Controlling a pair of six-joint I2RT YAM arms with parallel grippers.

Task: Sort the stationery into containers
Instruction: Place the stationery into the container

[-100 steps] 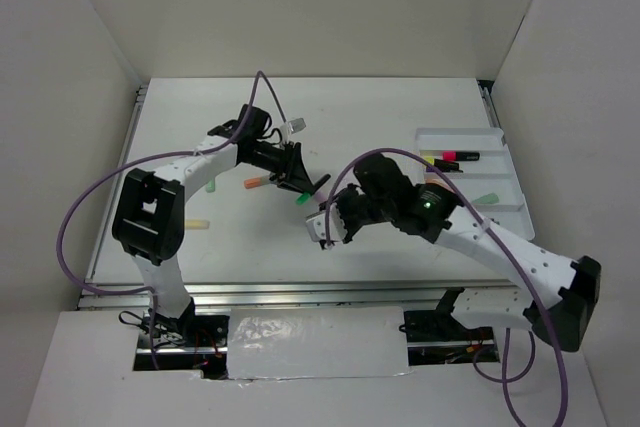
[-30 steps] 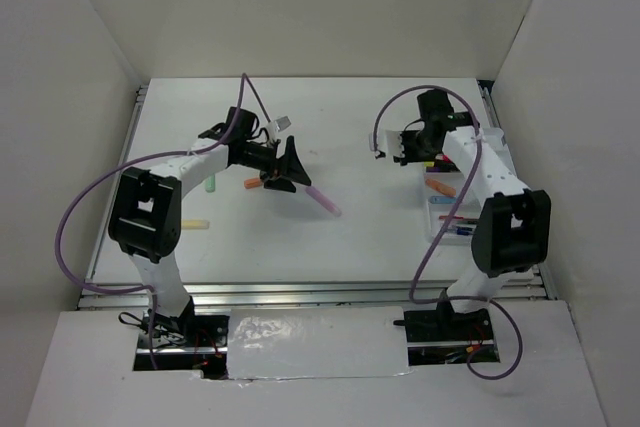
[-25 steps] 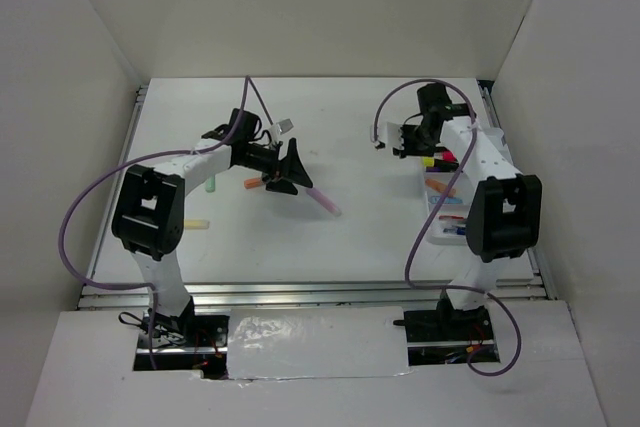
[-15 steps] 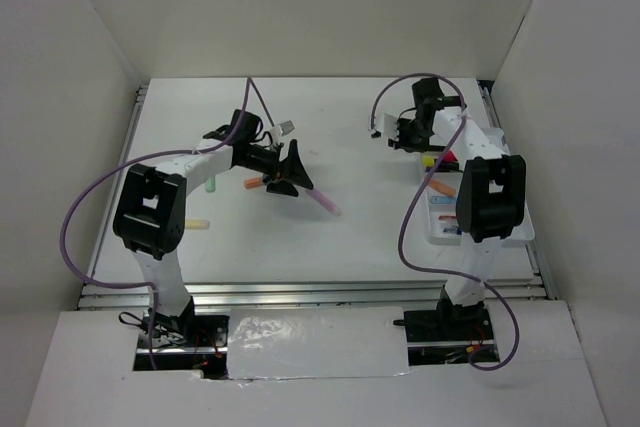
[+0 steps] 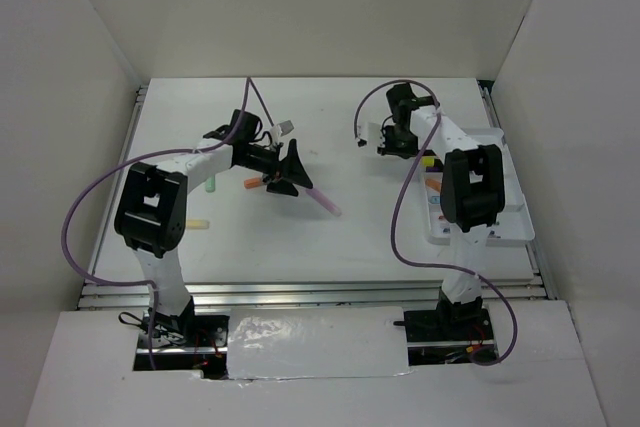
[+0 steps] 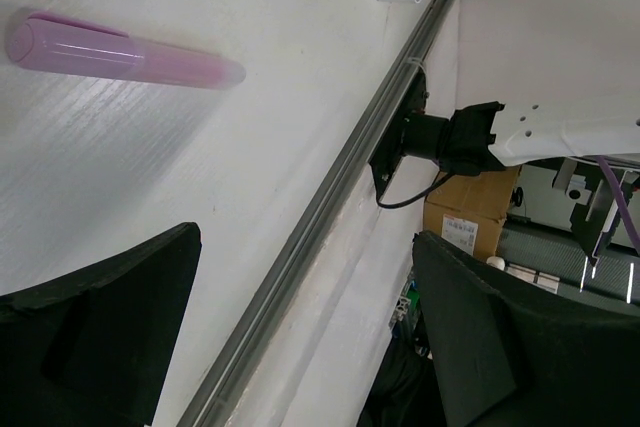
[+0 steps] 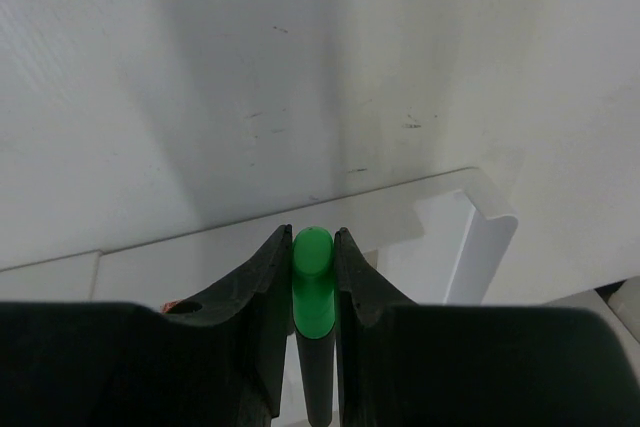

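Closest to the arms, far to the left of the white plastic tray with long slots (image 5: 510, 212), a pale yellow marker (image 5: 197, 222) lies on the white table (image 5: 380, 237). A bit farther back lies a light pink marker (image 5: 322, 198), also left of the tray. The left pincer (image 6: 305, 282) hangs just beside it, wide open and holding nothing. An orange marker (image 5: 255, 183) and a pale green marker (image 5: 211, 185) lie even farther left of the tray. A few pens lie in the tray's slots. Farthest back, the right pincer (image 7: 312, 239) is squeezed tight on a stubby black highlighter with a green cap (image 7: 313, 292). It is up in the air just beside the tray's far left corner, not over a slot yet. To do this step well, I think the pincer should carry the highlighter over a slot, turn it to lie along the slot, go down low, and only then let go, so it does not bounce out.
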